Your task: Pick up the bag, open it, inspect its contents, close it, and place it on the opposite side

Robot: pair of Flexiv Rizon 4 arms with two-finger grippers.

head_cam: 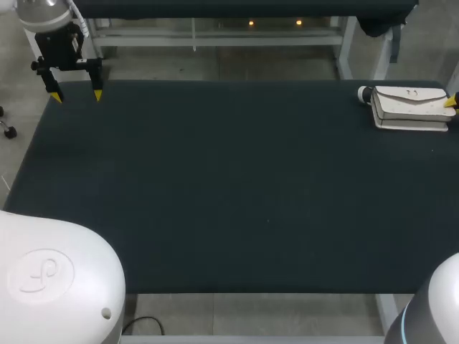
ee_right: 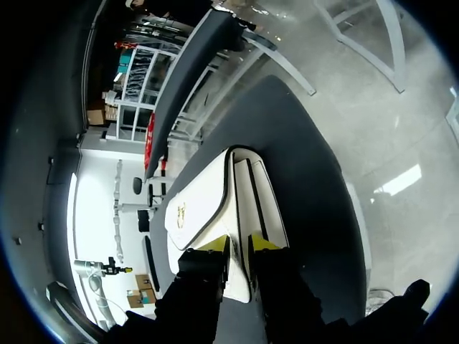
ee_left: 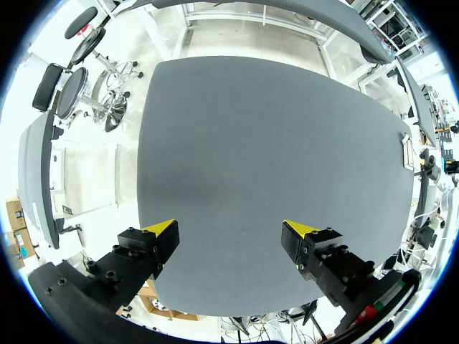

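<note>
A white bag lies flat at the table's far right corner, its flap down. My right gripper is at the bag's right end, and only one yellow tip shows in the head view. In the right wrist view the gripper is open by a narrow gap, with the bag's near edge and flap seam lying between the tips. My left gripper hangs open over the far left corner, and in its own wrist view the gripper has nothing between its fingers.
The dark table stretches bare between the two grippers. The bag lies close to the table's right and far edges.
</note>
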